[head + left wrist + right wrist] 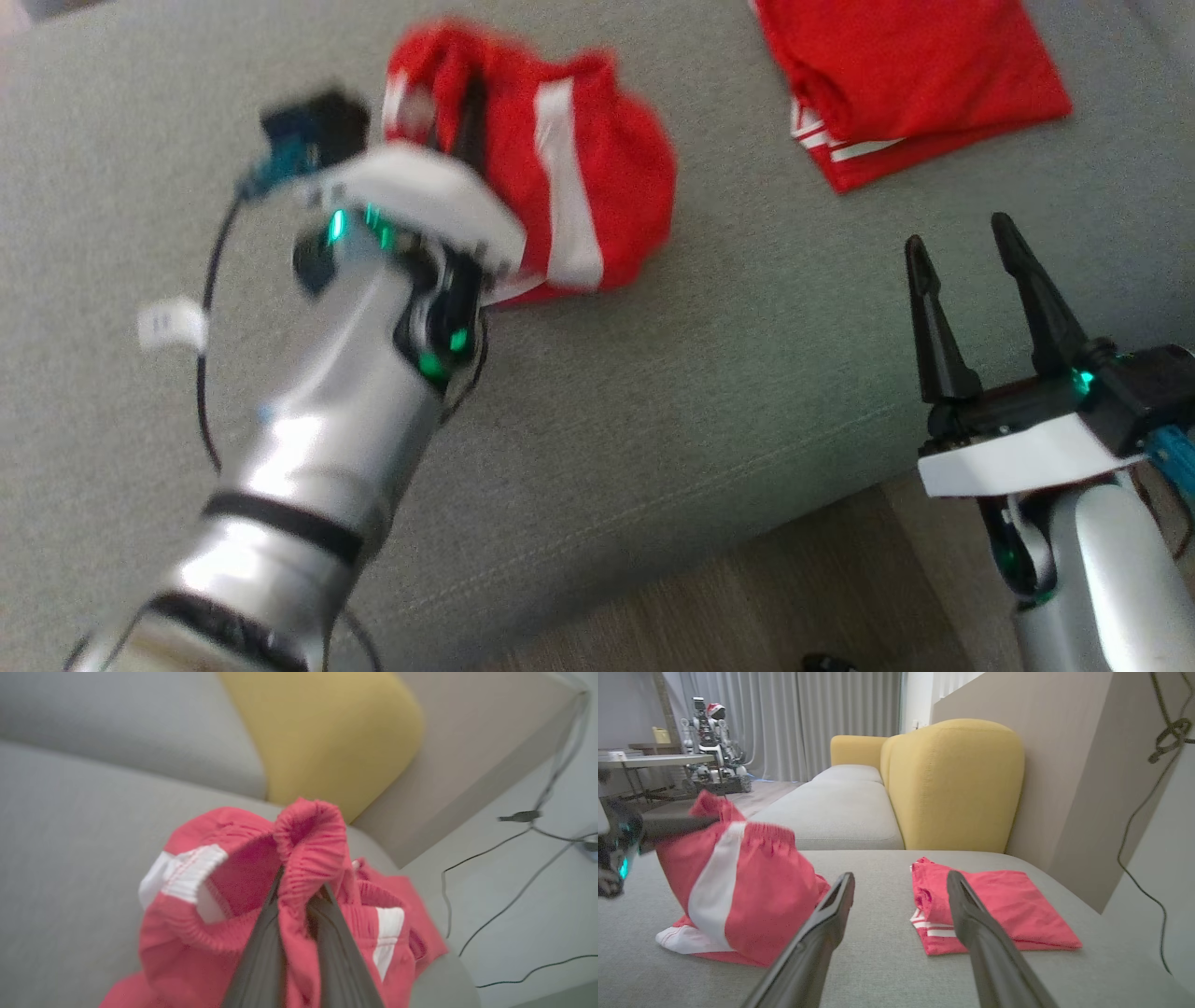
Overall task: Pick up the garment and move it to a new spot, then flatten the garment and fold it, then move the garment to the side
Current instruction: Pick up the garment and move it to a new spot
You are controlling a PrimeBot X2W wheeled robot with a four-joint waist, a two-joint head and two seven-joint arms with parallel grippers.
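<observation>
Pinching the elastic waistband of the red shorts point(224, 933), the left gripper point(301, 884) has its dark fingers clamped together on the cloth, holding the top up while the lower part lies bunched on the grey sofa point(747, 373). The right gripper point(960, 233) hangs empty near the seat's front edge, fingers spread wide, well apart from the shorts. A second red garment point(896, 65) lies folded farther along the seat, beside a yellow cushion point(952, 784). The move to a new spot appears under way; flattening, folding and setting aside all look yet to come.
</observation>
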